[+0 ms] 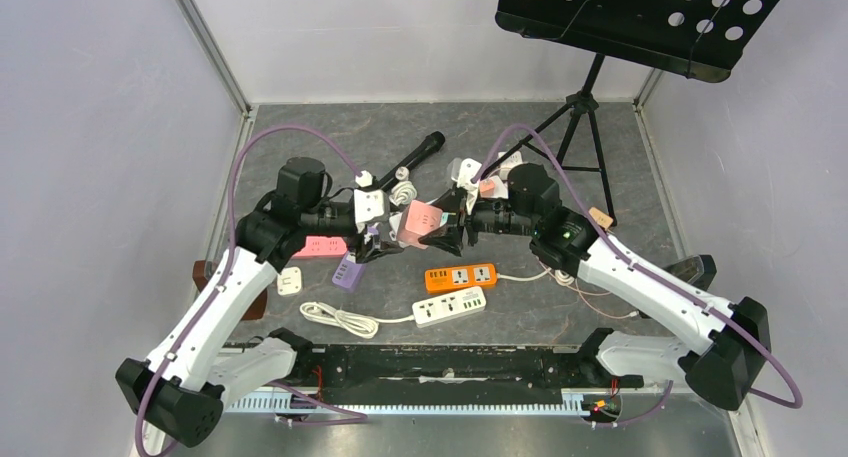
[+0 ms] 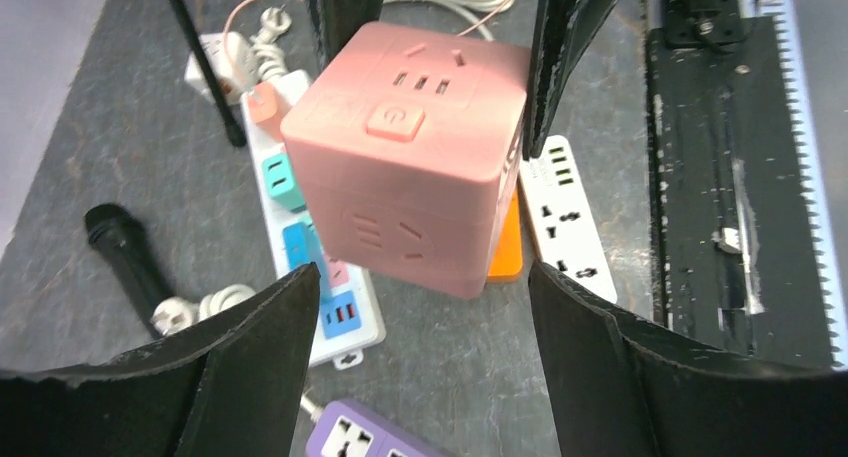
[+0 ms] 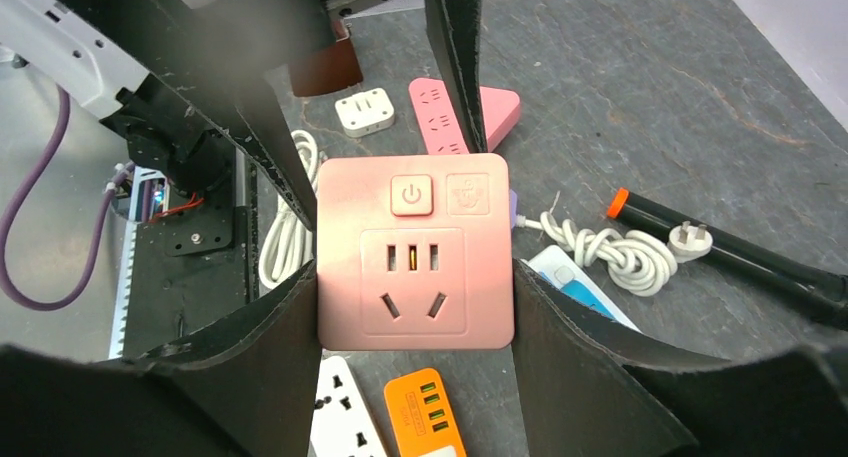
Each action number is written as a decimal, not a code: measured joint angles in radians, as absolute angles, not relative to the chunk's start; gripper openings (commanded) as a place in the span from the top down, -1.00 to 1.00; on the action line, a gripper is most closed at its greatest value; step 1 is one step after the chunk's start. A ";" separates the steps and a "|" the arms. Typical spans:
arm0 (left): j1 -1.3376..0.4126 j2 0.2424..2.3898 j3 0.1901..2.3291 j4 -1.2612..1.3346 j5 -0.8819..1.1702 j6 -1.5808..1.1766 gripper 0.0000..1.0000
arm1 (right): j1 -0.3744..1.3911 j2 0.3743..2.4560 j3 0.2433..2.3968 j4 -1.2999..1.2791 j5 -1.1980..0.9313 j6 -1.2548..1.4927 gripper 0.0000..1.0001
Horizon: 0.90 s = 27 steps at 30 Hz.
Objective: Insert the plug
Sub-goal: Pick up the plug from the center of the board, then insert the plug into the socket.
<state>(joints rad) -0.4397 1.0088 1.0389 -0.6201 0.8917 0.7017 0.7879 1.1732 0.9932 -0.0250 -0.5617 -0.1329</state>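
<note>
Pink socket cube point(image 3: 415, 237), centre frame, is gripped by right gripper point(image 3: 412, 274) alone, left gripper point(image 2: 422, 277) spread clear; if lightly held, it could be twisted or dropped.

A black music stand point(image 1: 640, 17) rises on its tripod at the far right of the grey table point(image 1: 300, 137), and a black microphone point(image 1: 420, 152) lies near the far middle. Closer to me, an orange power strip point(image 1: 460, 276) lies just beside a white power strip point(image 1: 450, 307). On the left, a purple strip point(image 1: 349, 273), a flat pink strip point(image 1: 320, 246) and a small white adapter point(image 1: 290, 280) lie near each other.
</note>
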 measured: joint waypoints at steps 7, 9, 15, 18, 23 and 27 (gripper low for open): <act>-0.440 0.951 1.070 -0.645 0.621 0.622 -0.64 | 0.787 1.224 1.017 -0.016 -0.514 -0.141 1.00; -0.440 0.917 1.087 -0.641 0.520 0.577 -0.71 | 0.788 1.280 1.046 -0.012 -0.493 -0.142 1.00; -0.440 0.738 1.073 -0.561 0.177 0.336 -0.90 | 0.839 1.504 1.146 0.022 -0.423 -0.153 1.00; -0.440 0.677 1.074 -0.543 0.054 0.205 -0.92 | 0.863 1.605 1.184 0.040 -0.395 -0.156 1.00; -0.440 0.625 1.061 -0.537 -0.018 0.054 -0.98 | 0.876 1.782 1.257 0.091 -0.377 -0.158 1.00; -0.440 0.580 1.002 -0.520 -0.059 0.002 -0.99 | 0.882 1.912 1.324 0.121 -0.355 -0.153 1.00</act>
